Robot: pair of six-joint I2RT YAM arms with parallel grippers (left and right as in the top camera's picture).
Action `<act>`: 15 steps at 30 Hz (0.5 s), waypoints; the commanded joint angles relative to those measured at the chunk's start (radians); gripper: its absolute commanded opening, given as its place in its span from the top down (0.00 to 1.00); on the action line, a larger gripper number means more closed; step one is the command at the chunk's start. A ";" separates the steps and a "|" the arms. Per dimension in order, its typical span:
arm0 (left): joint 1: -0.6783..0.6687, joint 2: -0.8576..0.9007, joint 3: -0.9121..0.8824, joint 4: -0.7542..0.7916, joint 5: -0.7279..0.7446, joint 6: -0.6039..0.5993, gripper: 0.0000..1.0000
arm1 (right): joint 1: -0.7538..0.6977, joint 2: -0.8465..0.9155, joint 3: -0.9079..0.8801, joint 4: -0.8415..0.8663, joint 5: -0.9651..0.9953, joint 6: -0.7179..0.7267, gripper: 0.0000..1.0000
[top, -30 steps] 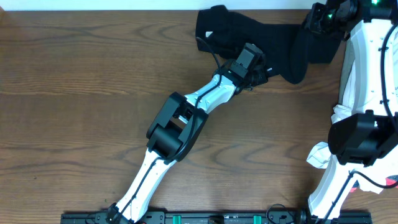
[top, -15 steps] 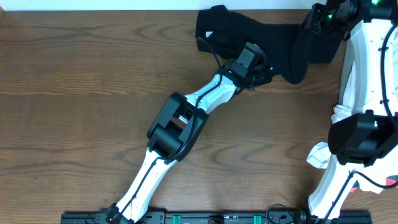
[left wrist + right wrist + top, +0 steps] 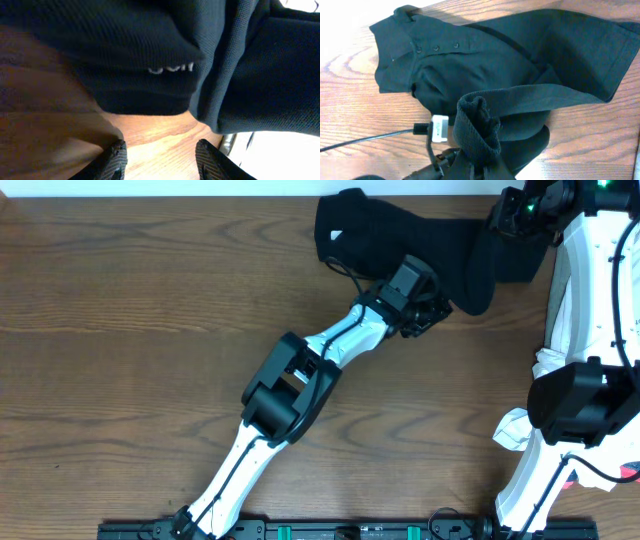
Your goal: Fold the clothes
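left gripper (image 3: 160,152) spread, empty, low over the table (image 3: 150,330). clothes (image 3: 400,235) lie just ahead at the far edge, long axis left-right. right gripper (image 3: 505,220) pinches their right end. left is nearer the collar.

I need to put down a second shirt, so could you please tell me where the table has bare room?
The widest bare stretch of table lies left of the left arm. A smaller patch sits between it and the right arm, in front of the black garment. The right side is crowded: garment, right arm, white cloth.
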 commanded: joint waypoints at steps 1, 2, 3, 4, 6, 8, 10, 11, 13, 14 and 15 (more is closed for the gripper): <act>-0.008 0.050 -0.023 -0.024 -0.122 -0.102 0.52 | 0.004 -0.029 0.014 -0.007 -0.008 -0.015 0.99; -0.008 0.050 -0.023 -0.024 -0.144 -0.116 0.52 | 0.004 -0.029 0.014 -0.008 -0.008 -0.016 0.99; -0.008 0.050 -0.023 -0.023 -0.167 -0.122 0.52 | 0.004 -0.029 0.014 -0.009 -0.008 -0.016 0.99; -0.008 0.050 -0.023 -0.020 -0.183 -0.121 0.53 | 0.004 -0.029 0.014 -0.010 -0.008 -0.016 0.99; -0.005 0.050 -0.023 -0.021 -0.212 -0.112 0.53 | 0.004 -0.029 0.014 -0.011 -0.007 -0.020 0.99; 0.000 0.050 -0.023 -0.021 -0.235 -0.094 0.57 | 0.004 -0.029 0.014 -0.014 -0.007 -0.034 0.99; 0.006 0.050 -0.023 -0.020 -0.260 -0.086 0.59 | 0.004 -0.029 0.014 -0.017 -0.007 -0.034 0.99; 0.010 0.050 -0.023 -0.020 -0.267 -0.086 0.60 | 0.004 -0.029 0.014 -0.018 -0.007 -0.034 0.99; 0.018 0.050 -0.023 -0.020 -0.270 -0.078 0.63 | 0.003 -0.029 0.014 -0.017 -0.007 -0.034 0.99; 0.024 0.050 -0.023 -0.020 -0.270 -0.067 0.64 | 0.003 -0.029 0.014 -0.017 -0.007 -0.034 0.99; 0.028 0.050 -0.023 -0.020 -0.270 -0.059 0.66 | 0.003 -0.029 0.014 -0.017 -0.007 -0.034 0.99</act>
